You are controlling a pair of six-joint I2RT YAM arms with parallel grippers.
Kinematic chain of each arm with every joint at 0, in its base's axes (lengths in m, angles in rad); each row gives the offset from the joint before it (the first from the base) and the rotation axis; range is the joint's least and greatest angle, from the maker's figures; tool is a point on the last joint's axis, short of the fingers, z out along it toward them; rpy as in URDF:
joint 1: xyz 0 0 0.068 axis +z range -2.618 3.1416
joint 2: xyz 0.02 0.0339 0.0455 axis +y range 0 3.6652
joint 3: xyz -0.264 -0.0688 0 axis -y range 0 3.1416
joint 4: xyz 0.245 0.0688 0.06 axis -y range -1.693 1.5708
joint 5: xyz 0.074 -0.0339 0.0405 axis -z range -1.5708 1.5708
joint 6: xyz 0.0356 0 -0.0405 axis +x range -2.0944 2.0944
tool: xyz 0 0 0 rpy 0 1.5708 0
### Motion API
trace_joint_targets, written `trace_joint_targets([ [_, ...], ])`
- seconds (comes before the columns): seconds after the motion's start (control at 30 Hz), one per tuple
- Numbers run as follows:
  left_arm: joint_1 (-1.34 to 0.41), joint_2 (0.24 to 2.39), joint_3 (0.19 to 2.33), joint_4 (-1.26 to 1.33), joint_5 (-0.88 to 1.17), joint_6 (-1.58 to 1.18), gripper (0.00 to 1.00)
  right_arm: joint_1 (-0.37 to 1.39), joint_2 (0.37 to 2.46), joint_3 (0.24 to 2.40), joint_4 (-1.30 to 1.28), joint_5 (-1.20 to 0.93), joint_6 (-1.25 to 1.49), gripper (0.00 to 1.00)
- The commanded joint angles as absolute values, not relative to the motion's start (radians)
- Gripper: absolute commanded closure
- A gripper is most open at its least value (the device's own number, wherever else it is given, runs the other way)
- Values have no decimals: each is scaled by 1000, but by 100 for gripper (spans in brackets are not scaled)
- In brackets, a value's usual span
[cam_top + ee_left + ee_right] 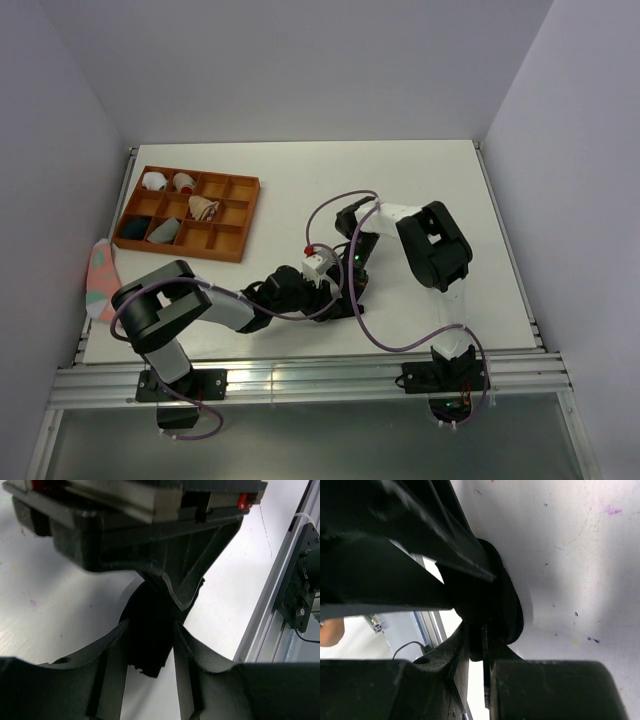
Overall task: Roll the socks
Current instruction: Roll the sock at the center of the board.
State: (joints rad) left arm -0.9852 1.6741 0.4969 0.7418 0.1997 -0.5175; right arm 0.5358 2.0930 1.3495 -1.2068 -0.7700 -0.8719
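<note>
The black sock (150, 640) hangs bunched between my left gripper's (151, 627) two fingers, which are closing on both of its sides just above the table. My right gripper (479, 635) faces it from the other side, nearly closed, and pinches a thin fold of the same sock (502, 600). In the top view both grippers, left (315, 292) and right (347, 293), meet at the table's near middle and hide the sock. A tan and maroon bundle (203, 208) lies in a middle compartment of the orange tray (243, 222).
The tray stands at the far left and holds small white bundles (153, 181) and grey ones (165, 230). A pink sock with teal spots (102, 275) lies at the left table edge. The aluminium rail (272, 590) runs along the near edge.
</note>
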Motion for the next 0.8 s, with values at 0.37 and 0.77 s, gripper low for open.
trace_joint_targets([
  [0.37, -1008, 1770, 626, 529, 104, -538, 100, 531, 1997, 1233, -968, -672, -766, 67],
  [0.77, -973, 1802, 635, 419, 120, -552, 100, 384, 1776, 1092, -833, -700, -719, 54],
])
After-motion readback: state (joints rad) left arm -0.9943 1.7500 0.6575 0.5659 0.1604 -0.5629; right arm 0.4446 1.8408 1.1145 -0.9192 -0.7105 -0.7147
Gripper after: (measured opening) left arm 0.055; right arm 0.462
